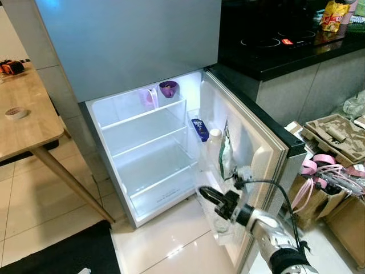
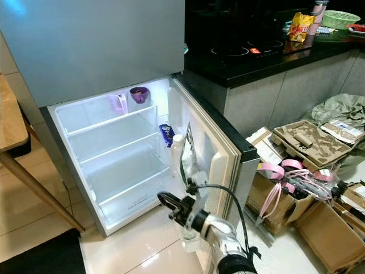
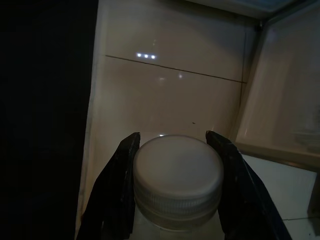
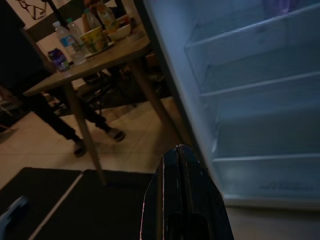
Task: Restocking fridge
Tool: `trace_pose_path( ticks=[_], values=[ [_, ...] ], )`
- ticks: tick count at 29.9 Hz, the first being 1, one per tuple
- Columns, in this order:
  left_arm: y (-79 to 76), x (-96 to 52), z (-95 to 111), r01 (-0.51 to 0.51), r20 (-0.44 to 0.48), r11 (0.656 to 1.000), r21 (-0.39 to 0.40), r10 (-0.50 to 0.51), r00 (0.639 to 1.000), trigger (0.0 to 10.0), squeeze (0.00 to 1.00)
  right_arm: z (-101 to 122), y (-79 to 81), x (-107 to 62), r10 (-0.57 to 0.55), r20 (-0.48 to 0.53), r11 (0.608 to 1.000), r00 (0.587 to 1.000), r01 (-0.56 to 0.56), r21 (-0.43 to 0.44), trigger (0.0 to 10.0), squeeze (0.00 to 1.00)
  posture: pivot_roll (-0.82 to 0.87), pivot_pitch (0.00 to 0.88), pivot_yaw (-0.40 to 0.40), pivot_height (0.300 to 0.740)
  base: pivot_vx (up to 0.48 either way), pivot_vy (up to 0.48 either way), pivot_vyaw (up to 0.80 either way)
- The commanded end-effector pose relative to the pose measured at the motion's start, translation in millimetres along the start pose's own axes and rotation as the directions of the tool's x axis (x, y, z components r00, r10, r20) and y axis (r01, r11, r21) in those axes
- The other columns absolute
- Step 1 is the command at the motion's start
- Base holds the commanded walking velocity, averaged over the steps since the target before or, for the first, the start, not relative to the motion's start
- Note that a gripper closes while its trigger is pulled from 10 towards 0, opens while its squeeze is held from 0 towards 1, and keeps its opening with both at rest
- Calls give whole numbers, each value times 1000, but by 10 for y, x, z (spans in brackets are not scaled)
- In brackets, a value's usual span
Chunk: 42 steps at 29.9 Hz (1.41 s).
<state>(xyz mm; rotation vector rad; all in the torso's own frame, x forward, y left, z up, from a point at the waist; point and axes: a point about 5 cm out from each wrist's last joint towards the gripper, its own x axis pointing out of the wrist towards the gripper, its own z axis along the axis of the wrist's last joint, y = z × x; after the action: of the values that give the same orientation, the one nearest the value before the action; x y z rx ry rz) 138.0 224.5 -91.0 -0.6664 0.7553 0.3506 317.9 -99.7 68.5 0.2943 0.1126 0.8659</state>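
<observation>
The fridge's [image 1: 149,171] lower compartment stands open, its door [image 1: 259,151] swung to the right. A purple bowl [image 1: 168,88] and a pink item [image 1: 148,98] sit on the top shelf; the lower shelves are bare. The door racks hold a blue carton [image 1: 199,129], a white bottle [image 1: 214,141] and a bag [image 1: 225,155]. My right gripper [image 1: 206,196] is shut and holds nothing, low beside the door's inner face, pointing toward the compartment. In the left wrist view my left gripper [image 3: 172,136] is shut on a bottle's white cap [image 3: 177,172] above the tiled floor.
A wooden table [image 1: 28,114] with a tape roll [image 1: 16,113] stands left of the fridge, over a black mat [image 1: 63,251]. Cardboard boxes with pink straps [image 1: 325,171] crowd the right. A black counter [image 1: 274,51] lies behind. A person's legs [image 4: 55,120] stand past the table.
</observation>
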Motion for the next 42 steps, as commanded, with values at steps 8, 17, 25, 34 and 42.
trace_pose_path(
  ticks=[8, 17, 25, 34, 42],
  values=[
    [20, -32, -109, -5, -28, 1000, -1, 5, 1000, 10000, 0, 52, -170, -28, -184, -75, 978, 980, 175, -117, 10000, 0, -87, 26, 16, 740, 0, 0, 0],
    [-3, -23, -106, 4, -25, 1000, -7, -5, 1000, 10000, 0, 2, -398, -263, -338, -205, 925, 919, 284, -253, 10000, 0, -94, 27, 11, 740, 0, 0, 0],
    [-31, -17, -127, 14, -31, 1000, -7, -14, 999, 10000, 0, 61, -555, -378, -495, -181, 848, 850, 426, -317, 10000, 0, -97, 29, 15, 740, 0, 0, 0],
    [-27, -15, -110, 17, -29, 1000, -4, -17, 999, 10000, 0, 137, -671, -467, -596, -146, 781, 789, 528, -335, 10000, 0, -95, 30, 16, 740, 0, 0, 0],
    [-33, -13, -113, 19, -31, 1000, -2, -19, 999, 10000, 0, 90, -718, -554, -661, -150, 729, 735, 582, -359, 10000, 0, -94, 33, 17, 740, 0, 0, 0]
  ],
)
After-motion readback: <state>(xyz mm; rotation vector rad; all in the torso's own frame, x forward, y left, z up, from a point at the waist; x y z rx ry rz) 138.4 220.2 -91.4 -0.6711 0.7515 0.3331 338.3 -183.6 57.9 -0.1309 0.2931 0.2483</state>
